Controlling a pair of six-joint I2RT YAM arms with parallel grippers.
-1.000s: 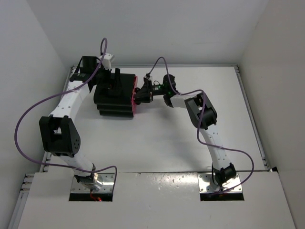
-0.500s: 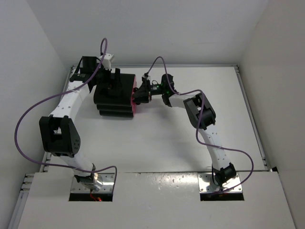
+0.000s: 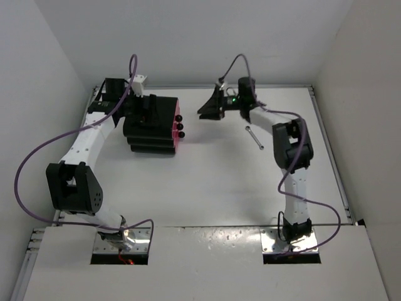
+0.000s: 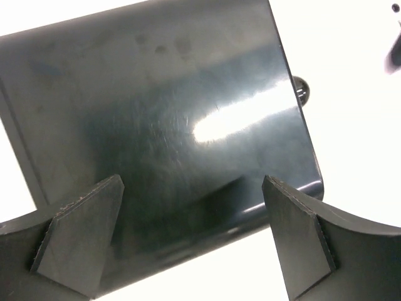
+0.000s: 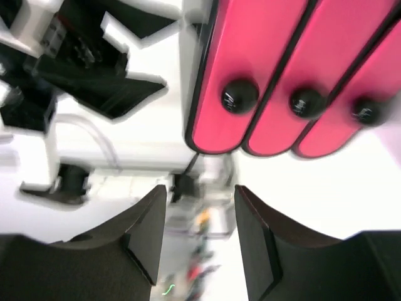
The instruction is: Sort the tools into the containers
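Observation:
The black cabinet [image 3: 147, 128] stands at the back left, its three pink drawers [image 3: 175, 128] facing right with all fronts flush. My left gripper [image 3: 147, 105] is open, its fingers spread over the cabinet's glossy top [image 4: 169, 113]. My right gripper [image 3: 208, 108] is open and empty, apart from the drawers and facing them. In the right wrist view the three pink fronts [image 5: 269, 63] and their black knobs [image 5: 239, 95] lie beyond my right gripper [image 5: 200, 235]. A thin silver rod [image 3: 254, 137] lies on the table right of the cabinet. The other tools are out of view.
White walls close in the table at the back and on both sides. The right arm's forearm [image 3: 276, 119] reaches over the table just beyond the rod. Purple cables [image 3: 37, 150] loop off both arms.
My right gripper has drawn back to the right, away from the drawer fronts, and now stands apart from them. The silver rod has come into sight. The left arm has barely shifted.

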